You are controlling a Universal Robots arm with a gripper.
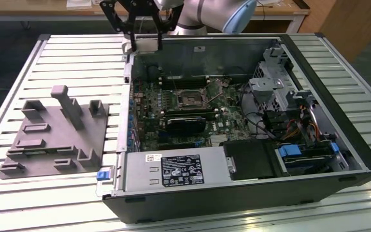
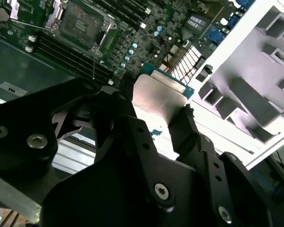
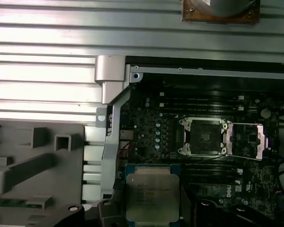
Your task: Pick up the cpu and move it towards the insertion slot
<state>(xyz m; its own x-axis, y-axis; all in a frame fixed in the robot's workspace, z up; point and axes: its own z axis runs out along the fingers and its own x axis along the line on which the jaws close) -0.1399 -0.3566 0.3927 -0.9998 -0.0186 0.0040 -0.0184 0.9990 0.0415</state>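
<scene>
My gripper (image 1: 144,40) hangs over the back corner of the open computer case, on the exterior view's left, shut on the cpu (image 1: 146,44). In both wrist views the cpu (image 2: 157,97) (image 3: 151,195) shows as a flat silver square on a green board edge, clamped between the two black fingers (image 2: 120,111). The insertion slot (image 1: 191,98) is a square socket with a dark centre and a silver frame in the middle of the motherboard. Its metal lid stands flipped open beside the insertion slot (image 3: 202,137) (image 2: 83,21). The chip is held in the air, apart from the socket.
A grey fixture plate (image 1: 50,140) with upright blocks lies on the slatted table, at the exterior view's left of the case. Inside the case are a black card (image 1: 185,123), a power supply (image 1: 172,170), a metal drive cage (image 1: 270,87) and loose cables (image 1: 295,128).
</scene>
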